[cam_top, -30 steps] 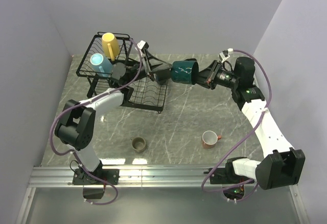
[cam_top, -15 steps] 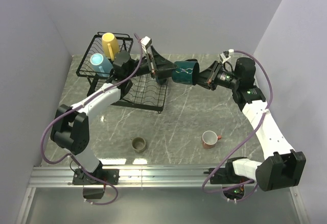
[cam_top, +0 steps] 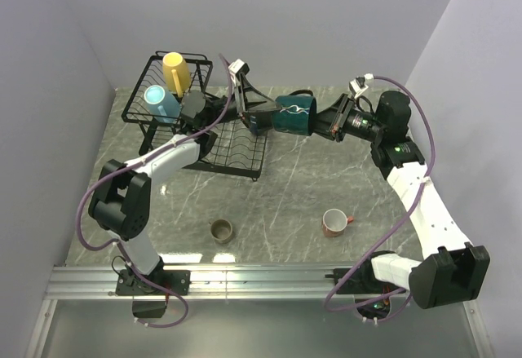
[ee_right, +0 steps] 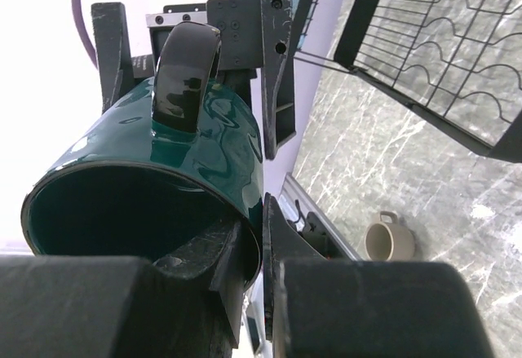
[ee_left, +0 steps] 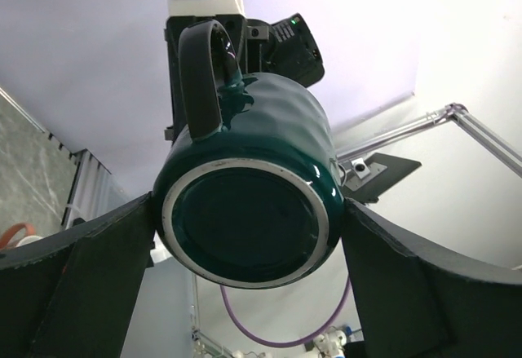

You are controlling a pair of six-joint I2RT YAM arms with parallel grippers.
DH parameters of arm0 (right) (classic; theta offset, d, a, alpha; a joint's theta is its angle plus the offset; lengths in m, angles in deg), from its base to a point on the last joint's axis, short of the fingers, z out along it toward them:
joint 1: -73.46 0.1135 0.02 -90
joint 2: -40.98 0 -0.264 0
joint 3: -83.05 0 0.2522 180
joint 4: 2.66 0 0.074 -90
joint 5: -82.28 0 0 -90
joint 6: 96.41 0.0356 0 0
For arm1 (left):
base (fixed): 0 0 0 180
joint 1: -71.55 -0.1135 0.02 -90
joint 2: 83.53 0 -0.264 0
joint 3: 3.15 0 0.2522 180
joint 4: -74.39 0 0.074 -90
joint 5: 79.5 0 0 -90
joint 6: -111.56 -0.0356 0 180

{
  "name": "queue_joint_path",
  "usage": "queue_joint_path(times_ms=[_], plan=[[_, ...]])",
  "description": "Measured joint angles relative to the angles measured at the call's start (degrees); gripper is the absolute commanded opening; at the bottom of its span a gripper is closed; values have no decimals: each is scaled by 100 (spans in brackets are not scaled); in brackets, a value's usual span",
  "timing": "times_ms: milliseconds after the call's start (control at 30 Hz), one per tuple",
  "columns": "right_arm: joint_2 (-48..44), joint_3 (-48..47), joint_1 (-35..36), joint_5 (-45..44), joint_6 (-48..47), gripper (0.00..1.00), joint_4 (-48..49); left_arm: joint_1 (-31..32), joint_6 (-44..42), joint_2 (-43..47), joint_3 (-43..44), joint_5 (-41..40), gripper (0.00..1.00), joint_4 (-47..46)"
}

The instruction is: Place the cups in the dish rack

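1. Right claw point(ee_right: 257, 229) was clamped on the rim wall of the dark teal mug point(cam_top: 294, 115) — one finger inside the mouth, one outside. The mug hung on its side in the air, handle toward the far wall.
2. Mug: glossy glaze, rippled wall, thick looped handle. Its round base, with a pale ring, faced the left claw point(cam_top: 263, 116).
3. Left claw was spread wide, with matte black fingers point(ee_left: 81, 293) flanking the mug's base on either side. Could not tell whether they touched it.
4. Dish rack point(cam_top: 236, 144): thin black wire, just behind the left claw, with a flat tray of wavy slots and a raised basket beyond.
5. Yellow mug point(cam_top: 174, 70) and light blue mug point(cam_top: 157, 101) sat in the basket, behind the left claw's wrist.
6. Small olive-brown mug point(cam_top: 221, 230) and salmon-red mug point(cam_top: 333, 222), white inside, stood upright on the grey veined table point(cam_top: 285, 187) — both well apart from either claw.
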Motion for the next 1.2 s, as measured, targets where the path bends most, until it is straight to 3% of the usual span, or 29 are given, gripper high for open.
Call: queue_joint_path(times_ms=[167, 267, 500, 600, 667, 767, 1200], plan=[[0, 7, 4, 81, 57, 0, 144, 20, 164, 0, 0, 52, 85, -197], [-20, 109, 7, 103, 114, 0, 304, 20, 175, 0, 0, 87, 71, -229], [-85, 175, 9, 114, 122, 1, 376, 26, 258, 0, -24, 166, 25, -343], [-109, 175, 9, 70, 28, 20, 236, 42, 179, 0, -24, 175, 0, -269], [-114, 175, 7, -4, -20, 38, 105, 50, 52, 2, -24, 179, 0, -131], [-116, 175, 7, -131, -92, 55, 52, 96, -195, 2, -24, 236, 0, 221], [-125, 173, -11, -330, -564, 59, -564, 168, -817, 20, -42, 258, 0, 1019]])
